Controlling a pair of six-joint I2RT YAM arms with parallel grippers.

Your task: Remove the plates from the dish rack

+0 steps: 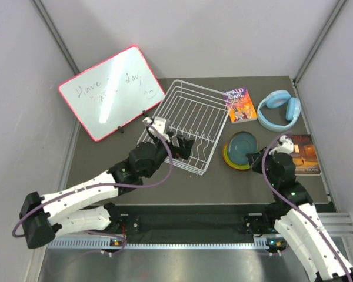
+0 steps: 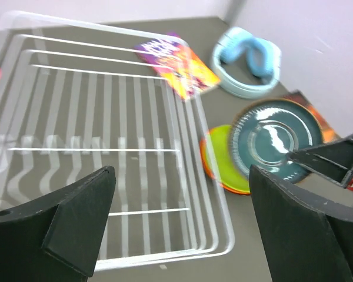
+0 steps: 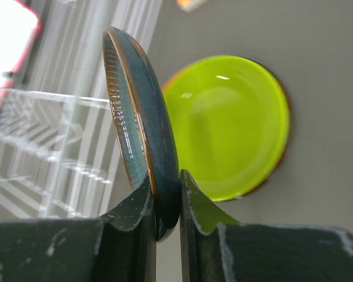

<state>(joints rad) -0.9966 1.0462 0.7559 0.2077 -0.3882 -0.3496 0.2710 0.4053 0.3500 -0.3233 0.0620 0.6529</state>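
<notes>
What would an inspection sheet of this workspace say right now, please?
Surface: dark table, matte.
Job's things: dish rack holds no plates; teal plate gripped over lime plate.
Clutter: whiteboard, purple book, dark book, headphones.
Grippers: left gripper open above rack; right gripper shut on teal plate's rim.
Cables: purple cable along each arm.
Surroundings: pale walls.

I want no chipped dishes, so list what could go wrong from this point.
The right gripper pinches the teal plate only at its rim, so the plate may pivot or slip out.
The teal plate hangs over the lime green plate, and an early release could chip both.
The open left gripper sits low over the dish rack and could snag a wire.
</notes>
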